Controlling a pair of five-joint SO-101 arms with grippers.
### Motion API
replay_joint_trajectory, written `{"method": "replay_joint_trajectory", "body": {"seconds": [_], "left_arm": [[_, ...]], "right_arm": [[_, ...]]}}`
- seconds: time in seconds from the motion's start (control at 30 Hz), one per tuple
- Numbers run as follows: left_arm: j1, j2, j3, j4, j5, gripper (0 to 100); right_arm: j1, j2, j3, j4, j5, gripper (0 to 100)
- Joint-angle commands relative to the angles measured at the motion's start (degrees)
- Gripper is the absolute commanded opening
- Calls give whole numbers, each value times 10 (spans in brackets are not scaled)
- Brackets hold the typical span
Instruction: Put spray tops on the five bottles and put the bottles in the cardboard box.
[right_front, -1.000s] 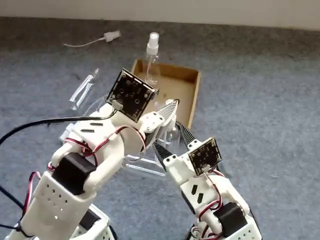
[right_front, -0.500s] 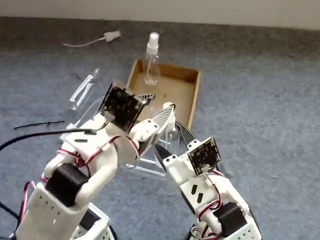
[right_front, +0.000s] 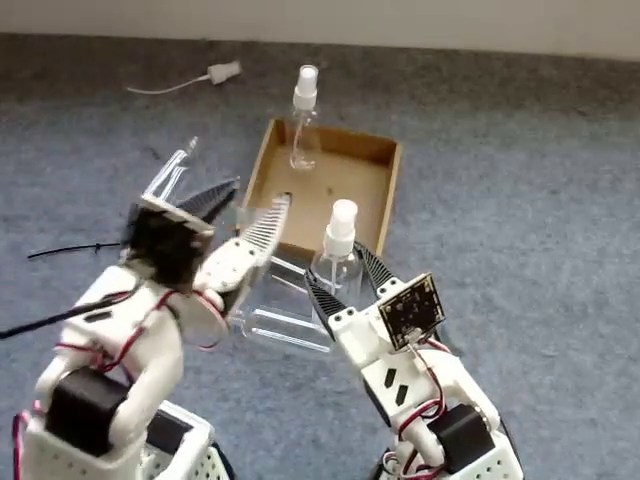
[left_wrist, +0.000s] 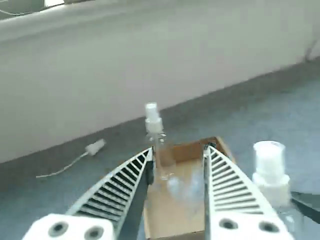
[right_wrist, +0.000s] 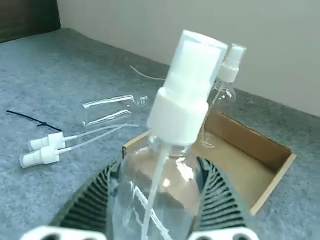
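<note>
**Capped bottle held beside box**

Grey carpeted bench (right_front: 520, 200). Right jaws are clamped on an upright capped bottle (right_front: 338, 262), just outside the near wall of the box (right_front: 392, 190). A second capped bottle (right_front: 304, 130) stands in the box. Left jaws are apart and empty, by the box's near-left corner.

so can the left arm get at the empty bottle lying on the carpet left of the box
Probably yes. The left tool is open and holds nothing, and the lying bottle is in the open just beside it, with nothing visible between them. The cardboard box is on the tool's other side.
</note>
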Motion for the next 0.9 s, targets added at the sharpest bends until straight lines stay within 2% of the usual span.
{"method": "replay_joint_trajectory", "body": {"seconds": [0.0,0.1,0.23,0.4,0.5,0.6,0.7,0.87], "left_arm": [[-124,-27,72,-3,-2,160],[-178,-27,174,-68,-2,160],[-225,-29,289,-176,-1,160],[-250,-33,360,-216,-1,160],[-240,-33,369,-215,-1,160],[-198,-34,369,-215,-2,164],[-155,-34,366,-215,-4,167],[-138,-34,369,-215,-4,277]], "right_arm": [[30,-1,-18,-46,11,4],[44,45,-33,-78,44,4],[44,182,-93,-131,42,4],[43,398,-212,-215,42,4],[42,513,-295,-242,42,4],[38,606,-372,-255,42,4],[-2,668,-429,-255,42,4],[-70,699,-467,-255,42,4]]}}
